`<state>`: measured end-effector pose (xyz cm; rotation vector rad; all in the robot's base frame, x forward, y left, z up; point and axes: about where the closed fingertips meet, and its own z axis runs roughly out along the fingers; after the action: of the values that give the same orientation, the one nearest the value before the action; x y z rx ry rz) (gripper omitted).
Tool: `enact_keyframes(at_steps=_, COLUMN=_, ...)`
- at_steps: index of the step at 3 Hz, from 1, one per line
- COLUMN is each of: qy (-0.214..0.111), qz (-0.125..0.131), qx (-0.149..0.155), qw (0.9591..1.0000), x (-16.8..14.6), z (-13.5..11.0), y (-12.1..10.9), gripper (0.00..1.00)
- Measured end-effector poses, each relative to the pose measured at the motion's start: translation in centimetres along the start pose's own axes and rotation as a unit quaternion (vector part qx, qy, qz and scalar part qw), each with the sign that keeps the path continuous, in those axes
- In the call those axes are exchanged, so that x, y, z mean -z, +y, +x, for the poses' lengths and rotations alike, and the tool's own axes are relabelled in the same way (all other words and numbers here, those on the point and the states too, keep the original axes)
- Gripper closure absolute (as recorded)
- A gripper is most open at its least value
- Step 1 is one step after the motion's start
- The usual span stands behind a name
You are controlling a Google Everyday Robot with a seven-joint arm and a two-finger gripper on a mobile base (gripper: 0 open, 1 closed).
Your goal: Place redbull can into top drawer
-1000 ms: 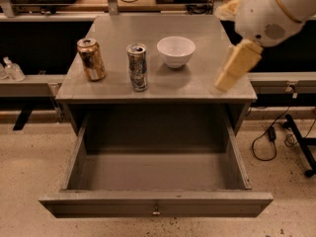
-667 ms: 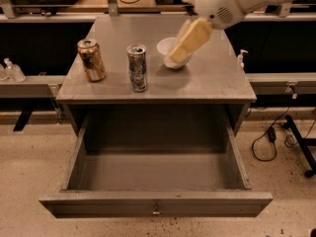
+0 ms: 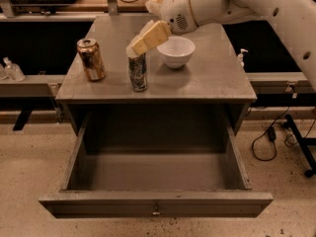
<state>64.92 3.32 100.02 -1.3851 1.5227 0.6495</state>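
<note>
The redbull can [image 3: 138, 74], slim with a silver and dark-blue pattern, stands upright near the front edge of the grey cabinet top [image 3: 210, 78]. My gripper [image 3: 135, 48] reaches in from the upper right and sits right at the can's top, covering its lid. The top drawer [image 3: 155, 198] is pulled fully out below the cabinet top; it is empty, and its small metal knob [image 3: 156, 212] faces the camera.
A wider golden-brown can [image 3: 91, 59] stands to the left of the redbull can. A white bowl [image 3: 176, 51] sits just behind and to the right of it, under my arm [image 3: 232, 4]. Cables [image 3: 269, 137] lie on the floor at right.
My arm has swung left across the cabinet top, from the right edge, past the bowl, to the top of the redbull can. The cans, bowl and drawer have not moved.
</note>
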Motion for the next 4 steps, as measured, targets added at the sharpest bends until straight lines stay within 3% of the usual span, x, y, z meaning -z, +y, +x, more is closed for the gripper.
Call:
enact_keyframes(at_steps=1, qy=-0.03, qz=-0.003, qx=-0.028, qw=0.9992, x=-2.2, z=0.6, y=-0.9, gripper=0.0)
enact_keyframes(at_steps=2, qy=-0.042, qz=0.006, qx=-0.05, qw=0.9979, x=-3.9, z=2.6, y=-1.7, gripper=0.0)
enact_keyframes(at_steps=3, qy=-0.047, qz=0.016, qx=-0.052, qw=0.9974, x=-4.8, z=4.1, y=-2.3, gripper=0.0)
enact_keyframes(at_steps=4, qy=-0.074, qz=0.012, qx=-0.043, qw=0.9962, x=-5.0, z=5.2, y=-2.5, gripper=0.0)
